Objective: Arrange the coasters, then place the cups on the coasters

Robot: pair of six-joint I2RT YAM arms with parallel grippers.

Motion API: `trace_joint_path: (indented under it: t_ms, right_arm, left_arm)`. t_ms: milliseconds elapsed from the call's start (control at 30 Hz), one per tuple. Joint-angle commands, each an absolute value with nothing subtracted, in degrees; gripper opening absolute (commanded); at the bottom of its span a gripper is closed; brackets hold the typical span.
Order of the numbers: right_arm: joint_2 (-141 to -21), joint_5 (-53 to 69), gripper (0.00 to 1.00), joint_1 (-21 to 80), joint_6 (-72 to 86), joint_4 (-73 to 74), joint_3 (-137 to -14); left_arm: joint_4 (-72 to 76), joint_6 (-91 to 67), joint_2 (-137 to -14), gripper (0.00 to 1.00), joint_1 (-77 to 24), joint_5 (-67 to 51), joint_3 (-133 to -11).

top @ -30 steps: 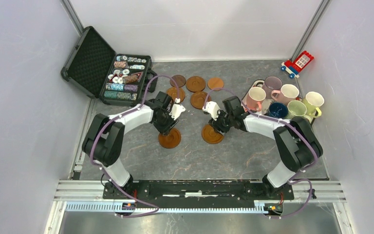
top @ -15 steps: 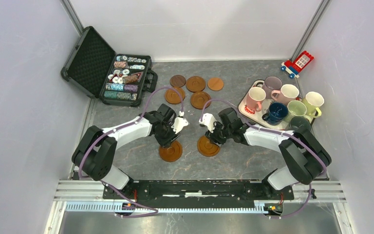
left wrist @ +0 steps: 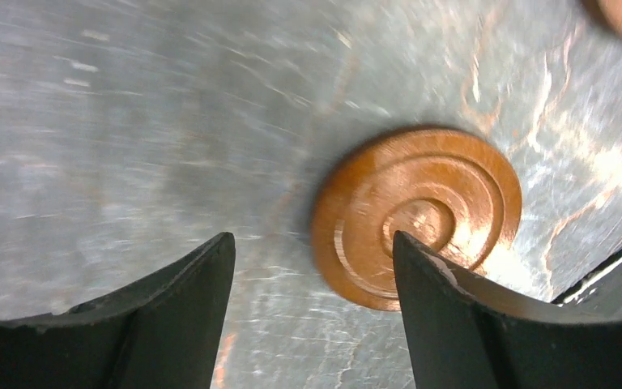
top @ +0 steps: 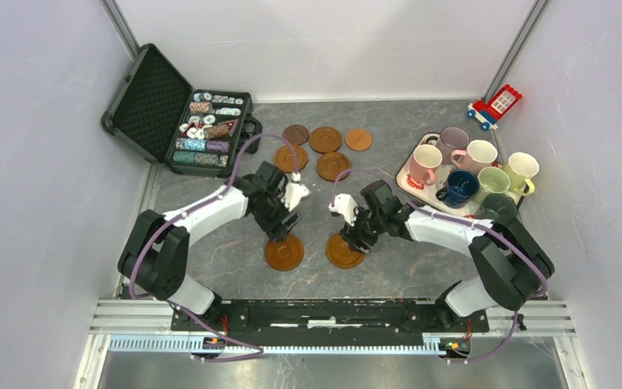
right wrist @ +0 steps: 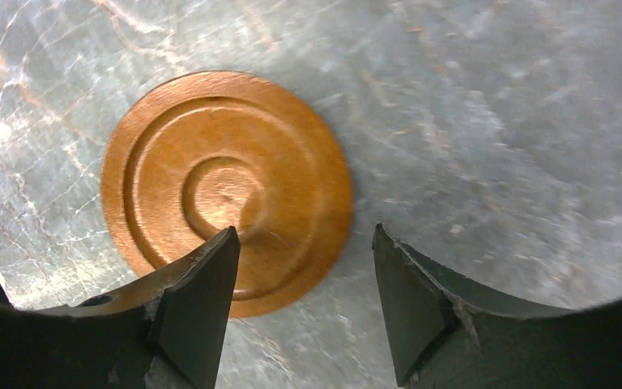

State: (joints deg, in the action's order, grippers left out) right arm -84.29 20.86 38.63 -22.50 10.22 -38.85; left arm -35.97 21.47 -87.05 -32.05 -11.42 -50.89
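Observation:
Two brown coasters lie flat on the grey table in front of the arms. My left gripper (top: 279, 235) stands open just above the left coaster (top: 285, 255), which shows to the right of the gap (left wrist: 313, 239) in the left wrist view (left wrist: 421, 215). My right gripper (top: 355, 240) is open over the right coaster (top: 342, 254), whose edge sits by the left finger (right wrist: 223, 190); the gap (right wrist: 306, 235) holds nothing. Several more coasters (top: 325, 139) lie at the back. The cups, among them pink (top: 425, 164) and navy (top: 458, 186), stand at the right.
An open black case of poker chips (top: 206, 130) sits at the back left. A white tray (top: 406, 180) bears some of the cups, others stand beside it. A red and blue toy block vehicle (top: 494, 107) lies in the back right corner.
Both arms brought their coasters toward the near edge and set them down side by side. Both grippers have opened and let the coasters go.

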Motion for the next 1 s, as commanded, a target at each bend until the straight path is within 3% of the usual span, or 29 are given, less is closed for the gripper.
trace_joint_path:
  t_ms: [0, 300, 433, 667, 967]
  right_arm:
    - [-85.2, 22.77, 0.7, 33.33, -23.21, 17.53, -48.95]
    - [-103.29, 17.25, 0.75, 24.28, -14.38, 12.96, -77.16]
    - [-110.96, 13.89, 0.74, 23.12, -12.14, 11.45, -84.1]
    - [-120.5, 12.7, 0.74, 22.76, -10.81, 10.82, -90.65]
    - [-126.05, 11.48, 0.72, 22.68, -10.88, 9.91, -93.73]
  left_arm:
    - [-36.07, 18.4, -85.62, 0.8, -26.13, -16.02, -62.89]
    - [-35.58, 12.96, -106.82, 0.84, -18.12, -9.6, -90.11]
    - [-34.79, 11.4, -114.6, 0.84, -17.2, -7.43, -98.92]
    - [-35.92, 10.27, -124.95, 0.82, -15.99, -6.16, -110.41]
    - [-37.16, 12.92, -130.87, 0.77, -16.07, -6.4, -112.52]
